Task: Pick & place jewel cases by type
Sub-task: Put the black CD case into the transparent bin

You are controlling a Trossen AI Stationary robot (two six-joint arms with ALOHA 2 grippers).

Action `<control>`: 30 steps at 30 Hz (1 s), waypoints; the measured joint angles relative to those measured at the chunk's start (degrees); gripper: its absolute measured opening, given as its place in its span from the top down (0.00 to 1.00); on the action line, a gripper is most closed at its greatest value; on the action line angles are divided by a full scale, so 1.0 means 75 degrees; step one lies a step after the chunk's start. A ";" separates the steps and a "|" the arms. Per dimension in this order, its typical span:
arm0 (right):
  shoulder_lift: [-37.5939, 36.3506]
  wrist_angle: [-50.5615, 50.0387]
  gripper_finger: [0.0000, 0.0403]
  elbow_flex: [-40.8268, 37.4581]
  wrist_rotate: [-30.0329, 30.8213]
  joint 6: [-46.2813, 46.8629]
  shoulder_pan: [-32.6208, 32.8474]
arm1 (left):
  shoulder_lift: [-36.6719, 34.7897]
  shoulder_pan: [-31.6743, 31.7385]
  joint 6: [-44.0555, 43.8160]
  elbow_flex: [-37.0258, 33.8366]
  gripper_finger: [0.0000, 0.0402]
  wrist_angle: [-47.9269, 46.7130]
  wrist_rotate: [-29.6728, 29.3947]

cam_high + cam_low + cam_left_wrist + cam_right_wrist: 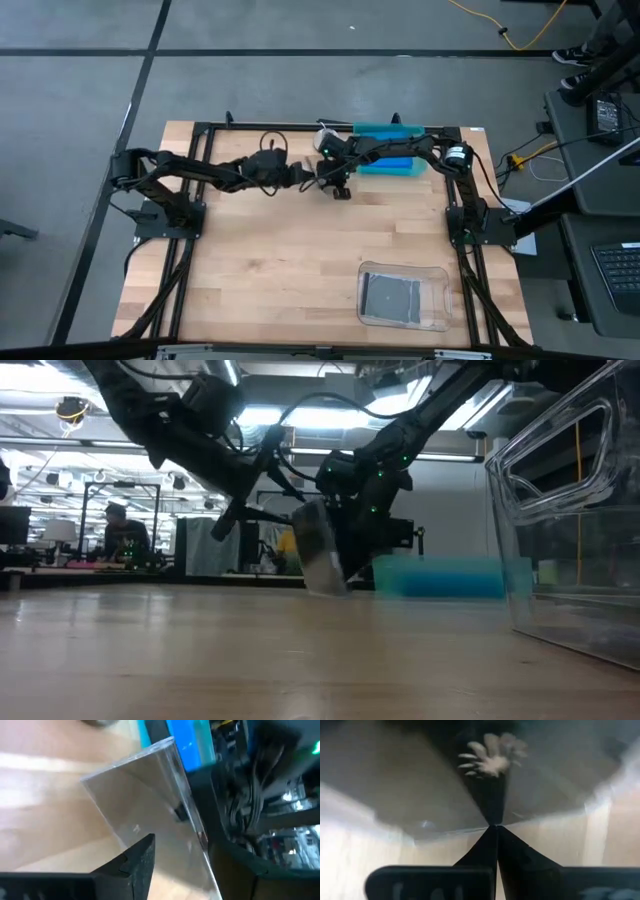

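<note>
**Grey jewel case being held on edge beside the teal tray**

High view: the teal tray (392, 131) is being taken as the landmark at the far edge of the table (280, 260). Blue jewel cases (388, 165) are lying inside it. Just to their left, the left gripper (312, 176) and the right gripper (338, 184) are being brought together over one spot. Well apart from the teal tray, at the near right, a dark jewel case (391, 297) is lying inside the clear tray (440, 285).

Low view: a grey jewel case (322, 550) is being held tilted, its lower corner at the tabletop, just left of the blurred teal tray (440, 577). The clear tray (570, 510) is standing close to the camera.

Left wrist view: the grey jewel case (150, 805) is just in front of the open left fingers (135, 865), with blue cases (185, 742) behind it.

Right wrist view: the right fingers (517, 860) are being pressed together on the edge of the grey jewel case (445, 785).
</note>
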 joint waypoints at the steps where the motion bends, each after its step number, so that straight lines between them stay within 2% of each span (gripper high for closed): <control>1: 0.0000 -0.0027 0.98 -0.0001 0.0016 0.0001 -0.0004 | 0.0028 0.0032 0.0003 -0.0002 0.57 -0.0014 0.0051; 11: 0.0000 -0.0042 0.98 0.0000 0.0085 0.0001 -0.0001 | -0.0004 0.0314 -0.0058 -0.0036 0.57 0.0070 0.0512; 25: 0.0000 -0.0053 0.98 0.0000 0.0007 -0.0043 -0.0001 | 0.0017 0.0245 -0.0609 -0.0082 0.57 0.1681 0.0392; 30: 0.0000 -0.0048 0.98 -0.0003 0.0054 -0.0054 -0.0004 | -0.0002 0.0280 -0.0519 -0.0072 0.57 0.0879 0.0555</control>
